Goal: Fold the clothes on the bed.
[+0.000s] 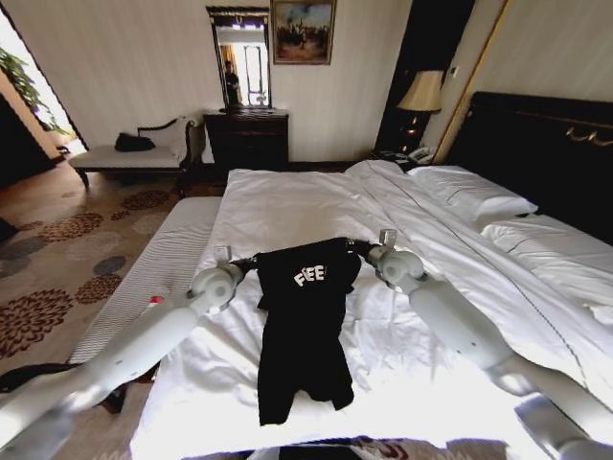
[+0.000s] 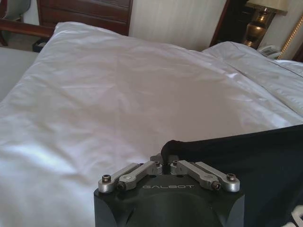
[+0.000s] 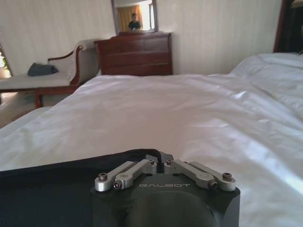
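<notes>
Head view: black T-shirt (image 1: 305, 321) hangs between our 2 grippers above the white duvet (image 1: 316, 206) of the bed (image 1: 536, 144), upper edge stretched roughly level. Left gripper (image 1: 245, 263) has one shoulder corner, right gripper (image 1: 368, 251) the other. White chest lettering faces us, partly creased. The lower part narrows and drapes down; the hem seems to rest on the duvet near the side of the bed closest to us, though contact is hard to confirm from this angle.

Handling call: light, limp fabric, no stiffness, so it sags and bunches wherever unsupported. We'd rate slip risk low with pinches this deep, but the cloth will swing and fold on itself if moved fast. Best hold points are the shoulder seams or corners, as taken now; a grip mid-panel would just gather cloth.

Left wrist view: left gripper's jaws are closed tight on a rolled edge of the T-shirt (image 2: 246, 165), linkage bars drawn in. Black cloth runs off to one side, smooth duvet beyond.

Right wrist view: same picture mirrored. Right gripper's jaws are pinched shut on the shirt edge (image 3: 57, 189), fabric spreading away from it over the duvet. Dark wooden dresser (image 3: 134, 54) stands by the far wall.

Containers: none on the bed; the dresser drawers are closed, contents unknown.
</notes>
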`<state>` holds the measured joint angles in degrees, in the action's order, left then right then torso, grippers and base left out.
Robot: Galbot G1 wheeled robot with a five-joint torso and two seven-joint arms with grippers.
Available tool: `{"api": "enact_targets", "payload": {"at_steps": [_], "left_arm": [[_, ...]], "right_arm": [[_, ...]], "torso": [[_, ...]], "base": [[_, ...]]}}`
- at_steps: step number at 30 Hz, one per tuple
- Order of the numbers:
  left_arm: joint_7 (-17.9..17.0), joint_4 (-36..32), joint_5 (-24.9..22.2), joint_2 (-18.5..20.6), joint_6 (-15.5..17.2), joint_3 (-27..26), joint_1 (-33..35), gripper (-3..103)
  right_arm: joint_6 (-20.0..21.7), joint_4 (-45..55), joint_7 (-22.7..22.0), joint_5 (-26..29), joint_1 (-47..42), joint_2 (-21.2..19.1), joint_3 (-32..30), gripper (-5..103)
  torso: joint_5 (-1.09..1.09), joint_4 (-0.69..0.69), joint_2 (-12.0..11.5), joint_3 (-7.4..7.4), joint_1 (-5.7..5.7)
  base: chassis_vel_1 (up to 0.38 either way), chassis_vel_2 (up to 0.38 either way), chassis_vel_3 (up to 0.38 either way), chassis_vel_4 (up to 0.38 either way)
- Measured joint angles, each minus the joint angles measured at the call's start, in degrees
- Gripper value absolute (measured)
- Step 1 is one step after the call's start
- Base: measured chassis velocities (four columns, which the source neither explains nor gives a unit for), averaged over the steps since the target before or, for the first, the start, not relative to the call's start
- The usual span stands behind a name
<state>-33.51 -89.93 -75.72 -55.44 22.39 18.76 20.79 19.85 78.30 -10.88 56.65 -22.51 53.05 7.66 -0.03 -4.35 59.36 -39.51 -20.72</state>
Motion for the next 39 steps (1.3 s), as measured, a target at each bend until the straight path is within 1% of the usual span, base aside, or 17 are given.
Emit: {"api": "enact_targets", "payload": {"at_steps": [1,2,3,5,6,7,10,11,14,15,16,20,21,25,26,30,39], "left_arm": [[0.6,2.1,0.4,-1.6,0.1,0.5,-1.4,2],[0.6,2.1,0.4,-1.6,0.1,0.5,-1.4,2],[1.2,4.6,0.5,-3.3,0.3,1.0,-3.0,2],[3.2,10.9,1.2,-6.8,0.4,2.1,-6.7,2],[4.6,15.1,1.7,-8.5,0.4,2.8,-8.9,2],[4.6,15.1,1.7,-8.5,0.4,2.8,-8.9,2],[8.6,24.8,4.2,-12.3,0.3,4.7,-13.7,2],[8.6,24.8,4.2,-12.3,0.3,4.7,-13.7,2],[12.1,33.8,6.3,-16.0,-0.5,6.9,-18.5,2],[13.1,36.2,6.7,-17.2,-0.8,7.5,-19.7,2],[13.1,36.2,6.7,-17.2,-0.8,7.5,-19.7,2],[17.4,45.9,8.6,-22.1,-1.9,9.7,-23.7,2],[17.4,45.9,8.6,-22.1,-1.9,9.7,-23.7,2],[20.6,52.8,11.6,-25.9,-3.2,10.0,-25.0,2],[20.6,52.8,11.6,-25.9,-3.2,10.0,-25.0,2],[23.0,58.8,13.9,-29.0,-4.5,9.7,-25.7,2],[23.1,59.9,16.1,-29.4,-5.0,8.8,-24.2,2]], "right_arm": [[-0.8,-2.2,0.4,-0.7,0.9,0.9,0.2,2],[-0.8,-2.2,0.4,-0.7,0.9,0.9,0.2,2],[-1.7,-4.4,0.8,-1.3,1.7,1.8,0.4,2],[-3.2,-9.3,1.7,-2.4,3.2,3.8,0.6,2],[-4.2,-12.3,2.4,-3.0,4.1,5.2,0.6,2],[-4.2,-12.3,2.4,-3.0,4.1,5.2,0.6,2],[-6.8,-20.7,4.0,-4.6,6.6,9.5,0.7,2],[-6.8,-20.7,4.0,-4.6,6.6,9.5,0.7,2],[-8.4,-27.7,5.3,-4.7,9.5,13.8,0.8,2],[-8.9,-29.8,5.7,-4.9,10.3,15.1,0.9,2],[-8.9,-29.8,5.7,-4.9,10.3,15.1,0.9,2],[-10.4,-38.4,7.3,-6.1,13.3,19.4,0.7,2],[-10.4,-38.4,7.3,-6.1,13.3,19.4,0.7,2],[-11.7,-44.8,8.8,-8.3,15.4,21.9,0.2,2],[-11.7,-44.8,8.8,-8.3,15.4,21.9,0.2,2],[-13.2,-50.5,10.3,-10.8,17.4,23.9,-0.8,2],[-14.4,-54.6,11.4,-15.8,18.3,25.9,-2.6,2]], "torso": [[0.01,0.01,0.0,0.00,0.00],[0.01,0.01,0.0,0.00,0.00],[0.01,0.00,0.0,0.00,0.00],[0.01,-0.02,0.0,0.00,0.00],[0.01,0.00,0.0,0.00,-0.01],[0.01,0.00,0.0,0.00,-0.01],[0.01,0.03,0.0,-0.01,-0.01],[0.01,0.03,0.0,-0.01,-0.01],[0.00,0.06,0.0,0.00,-0.01],[-0.01,0.04,0.0,0.00,-0.01],[-0.01,0.04,0.0,0.00,-0.01],[0.00,0.01,0.0,0.00,0.00],[0.00,0.01,0.0,0.00,0.00],[0.00,0.02,0.0,0.00,0.00],[0.00,0.02,0.0,0.00,0.00],[0.00,0.00,0.0,0.00,0.00],[-0.01,0.04,0.0,0.01,0.01]], "base": [[0.000,0.000,0.000,0.000],[0.000,0.000,0.000,0.000],[0.000,0.000,0.000,0.000],[0.000,0.000,0.000,0.000],[0.000,0.000,0.000,0.000],[0.000,0.000,0.000,0.000],[0.000,0.000,0.000,0.000],[0.000,0.000,0.000,0.000],[0.000,0.000,0.000,0.000],[0.000,0.000,0.000,0.000],[0.000,0.000,0.000,0.000],[0.000,0.000,0.000,0.000],[0.000,0.000,0.000,0.000],[0.000,0.000,0.000,0.000],[0.000,0.000,0.000,0.000],[0.000,0.000,0.000,0.000],[0.000,0.000,0.000,0.000]]}}
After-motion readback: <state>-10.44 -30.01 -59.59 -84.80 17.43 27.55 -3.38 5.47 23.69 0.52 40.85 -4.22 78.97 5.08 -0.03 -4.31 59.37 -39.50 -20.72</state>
